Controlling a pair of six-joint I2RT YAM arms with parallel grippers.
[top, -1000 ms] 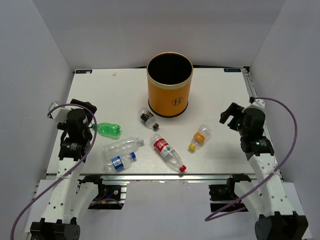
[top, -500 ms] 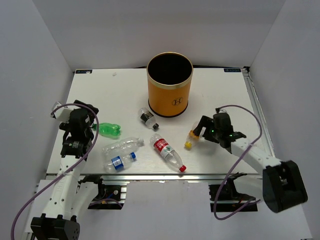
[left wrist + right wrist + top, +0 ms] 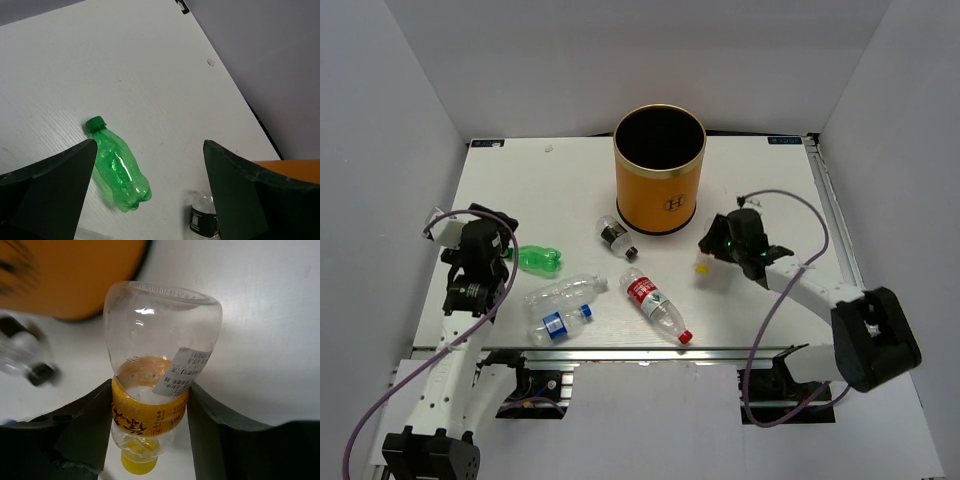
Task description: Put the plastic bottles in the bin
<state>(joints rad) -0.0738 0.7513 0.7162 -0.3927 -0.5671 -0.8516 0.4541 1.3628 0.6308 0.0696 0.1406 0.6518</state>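
- Six bottles are outside the bin [image 3: 660, 200], which stands upright at the far middle of the table [image 3: 540, 180]. Its mouth faces up, so we judge that anything let go above the rim will drop in.
- Our right gripper [image 3: 716, 243] pinches the yellow-capped bottle [image 3: 150, 365] across its yellow label band, one finger pressed on each side. We think the band was chosen because it is narrower than the bulging base and gives the fingers a straighter wall.
- That bottle sits right between the right fingers, with its cap at the low edge of the wrist view and its base at the top. From above, only the cap shows beside the gripper.
- The held bottle is near the bin's front right side, not over the rim. We cannot tell whether it has left the table.
- Our left gripper [image 3: 150, 145] is spread wide and holds nothing. It hangs over the green bottle [image 3: 118, 170], which lies on its side below, nearer the left finger and untouched. The wide spread leaves room to come down around the body.
- Four more lie on their sides, none touched:
  - the black-label bottle [image 3: 615, 236], near the front of the bin;
  - the red-label bottle [image 3: 655, 305];
  - the plain clear bottle [image 3: 563, 291];
  - the blue-label bottle [image 3: 558, 323], nearest the front edge.
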